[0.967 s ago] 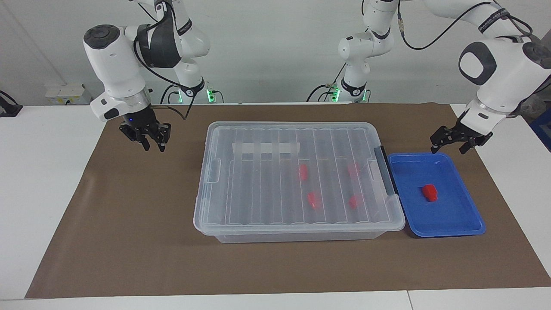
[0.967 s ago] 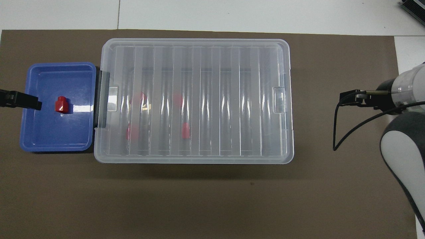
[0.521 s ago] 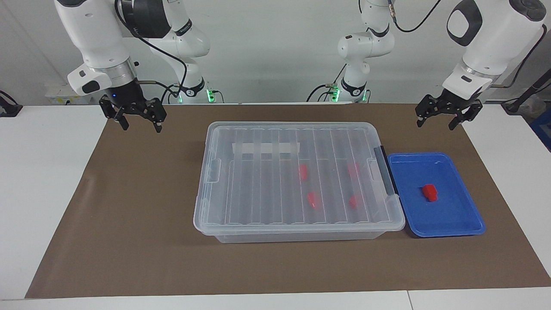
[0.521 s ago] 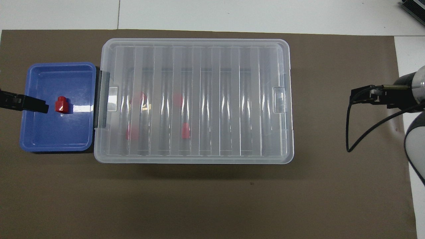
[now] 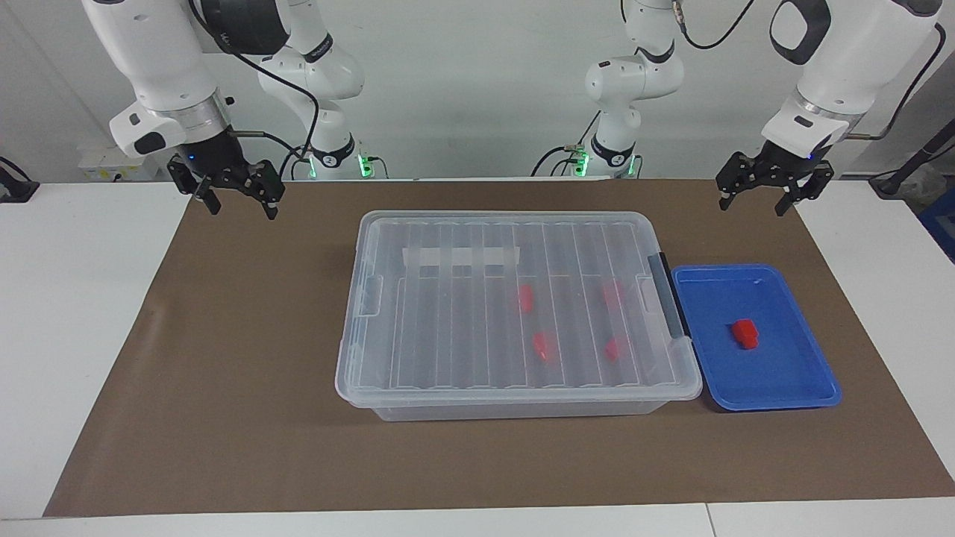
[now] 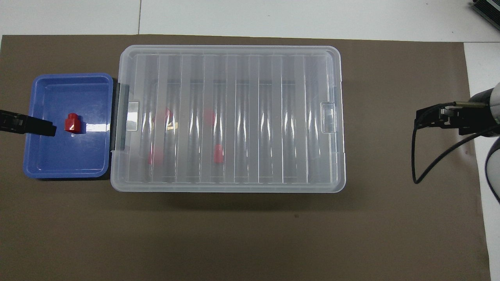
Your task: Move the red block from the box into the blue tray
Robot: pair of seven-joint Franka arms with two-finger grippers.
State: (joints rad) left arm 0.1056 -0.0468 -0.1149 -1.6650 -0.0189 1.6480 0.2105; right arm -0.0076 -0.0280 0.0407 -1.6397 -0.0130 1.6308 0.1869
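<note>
The box (image 5: pixel 448 224) is a large clear bin with its ribbed lid on, standing mid-mat (image 6: pixel 273 62). Several red blocks show through the lid, among them one (image 5: pixel 526 298) and another (image 6: pixel 218 153). Beside the box's black handle (image 5: pixel 668 294) lies the blue tray (image 5: pixel 776 380), with one red block (image 5: pixel 744 333) resting on its floor (image 6: pixel 72 123). My left gripper (image 5: pixel 752 205) hangs open and empty in the air over the mat by the tray. At the right arm's end, my right gripper (image 5: pixel 241 209) hangs open and empty over the mat's edge.
A brown mat (image 5: pixel 224 373) covers the white table (image 5: pixel 74 298). A black cable (image 6: pixel 420 156) loops down from the right wrist. Both arm bases stand at the robots' edge of the table.
Both grippers have risen and drawn back toward the robots' edge, the left one from high above the tray's rim. Box, tray and blocks have not moved.
</note>
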